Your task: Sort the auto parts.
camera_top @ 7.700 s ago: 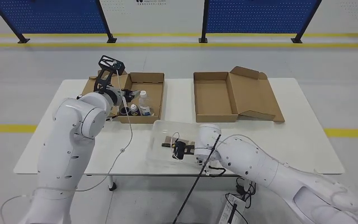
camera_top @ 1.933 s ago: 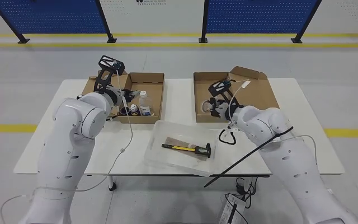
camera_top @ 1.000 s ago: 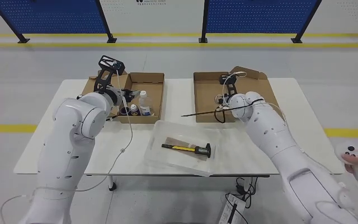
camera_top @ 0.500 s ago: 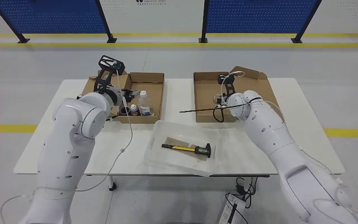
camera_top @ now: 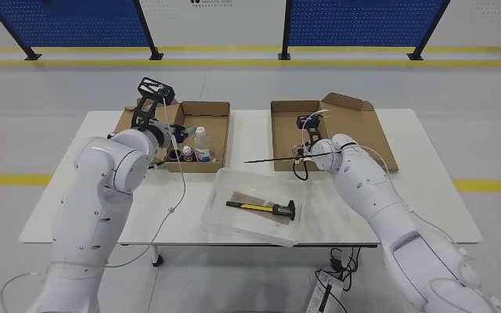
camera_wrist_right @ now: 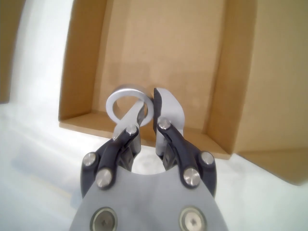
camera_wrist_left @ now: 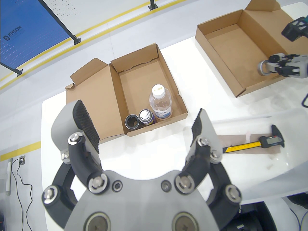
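Note:
My right gripper [camera_wrist_right: 149, 104] is shut on a silver metal ring [camera_wrist_right: 115, 102], with one finger through its hole and the other outside. It hangs just above the near end of the right cardboard box [camera_wrist_right: 168, 37]. From the top view the right gripper [camera_top: 301, 151] is at that box's [camera_top: 297, 129] front part. The left wrist view shows the ring [camera_wrist_left: 263, 67] at the box's [camera_wrist_left: 231, 49] near wall. My left gripper [camera_wrist_left: 139, 112] is open with nothing between its fingers, high over the left cardboard box [camera_wrist_left: 142, 78].
The left box [camera_top: 211, 113] holds a clear bottle [camera_wrist_left: 160, 103], a spray can [camera_wrist_left: 145, 116] and a black cylinder [camera_wrist_left: 131, 122]. A clear tray [camera_top: 223, 181] near the table's front holds a yellow-and-black caliper [camera_top: 266, 208]. A thin black cable [camera_top: 270, 160] sticks out from the right arm.
The right arm rose from the clear tray and carried the ring over to the right box, lately drifting slightly toward the box's near end. The left arm has not moved.

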Tool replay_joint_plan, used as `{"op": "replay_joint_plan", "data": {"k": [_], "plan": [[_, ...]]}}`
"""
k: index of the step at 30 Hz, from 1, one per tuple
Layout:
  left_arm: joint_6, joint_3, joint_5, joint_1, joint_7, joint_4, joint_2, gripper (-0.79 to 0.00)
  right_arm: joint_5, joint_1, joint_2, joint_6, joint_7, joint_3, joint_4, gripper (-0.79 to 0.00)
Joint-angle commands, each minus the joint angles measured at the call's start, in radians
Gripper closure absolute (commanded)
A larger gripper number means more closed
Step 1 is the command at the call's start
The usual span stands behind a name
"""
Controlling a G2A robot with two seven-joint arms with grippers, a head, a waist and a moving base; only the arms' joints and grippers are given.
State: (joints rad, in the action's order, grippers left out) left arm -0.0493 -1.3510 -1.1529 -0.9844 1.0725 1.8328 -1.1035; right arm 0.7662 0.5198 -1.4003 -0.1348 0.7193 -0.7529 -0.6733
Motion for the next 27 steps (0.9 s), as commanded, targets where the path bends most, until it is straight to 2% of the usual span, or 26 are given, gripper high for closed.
{"op": "replay_joint_plan", "data": {"k": [1,14,27], "plan": [[0.000,0.000,0.000,0.000,0.000,0.000,0.000,-0.785,-0.001,-0.011,-0.010,0.002,0.001,0.007,0.023,0.000],[0.000,0.000,0.000,0.000,0.000,0.000,0.000,-0.785,-0.021,-0.073,-0.072,0.033,0.064,0.042,0.158,0.000],[0.000,0.000,0.000,0.000,0.000,0.000,0.000,-0.785,-0.039,-0.103,-0.099,0.025,0.146,0.037,0.194,0.000]]}}
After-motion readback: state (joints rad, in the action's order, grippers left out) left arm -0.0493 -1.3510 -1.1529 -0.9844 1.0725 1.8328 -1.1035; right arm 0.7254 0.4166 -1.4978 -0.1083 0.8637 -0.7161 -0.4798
